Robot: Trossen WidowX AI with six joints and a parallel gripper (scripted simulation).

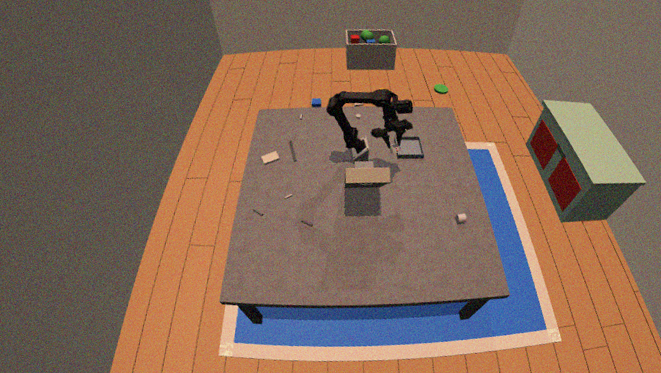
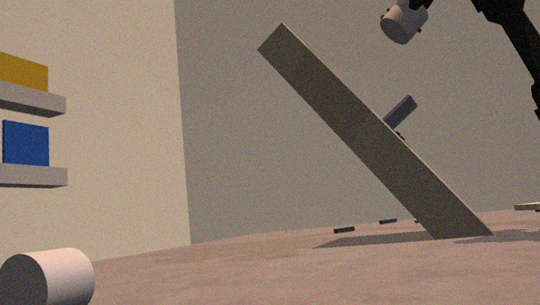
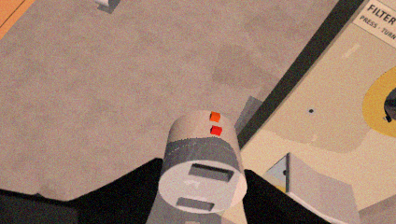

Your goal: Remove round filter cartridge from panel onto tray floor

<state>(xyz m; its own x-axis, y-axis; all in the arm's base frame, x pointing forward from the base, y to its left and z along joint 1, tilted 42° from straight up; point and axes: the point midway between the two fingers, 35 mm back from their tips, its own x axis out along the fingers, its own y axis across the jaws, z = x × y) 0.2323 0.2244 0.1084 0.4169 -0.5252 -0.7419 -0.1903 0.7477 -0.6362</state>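
The pale round filter cartridge (image 1: 395, 149) (image 2: 400, 24) (image 3: 204, 151) is out of the panel. Its two-slot face and red and orange side lugs show in the wrist view. My gripper (image 1: 391, 145) (image 2: 413, 4) (image 3: 202, 171) is shut on it, one finger on each side, and holds it in the air. The tilted service panel (image 1: 367, 175) (image 2: 374, 137) (image 3: 285, 123) has a yellow ring (image 3: 374, 105) around its dark socket, partly cut off at the wrist view's right edge. The dark-rimmed tray (image 1: 410, 146) is just right of my fingers in the top view; I cannot tell the height between them.
A grey plate (image 2: 399, 111) (image 3: 322, 189) sticks up from the panel face. A loose white cylinder (image 1: 461, 218) (image 2: 66, 278) lies on the table (image 1: 407, 257). A pale block (image 1: 269, 157) and several small bars lie on the opposite side.
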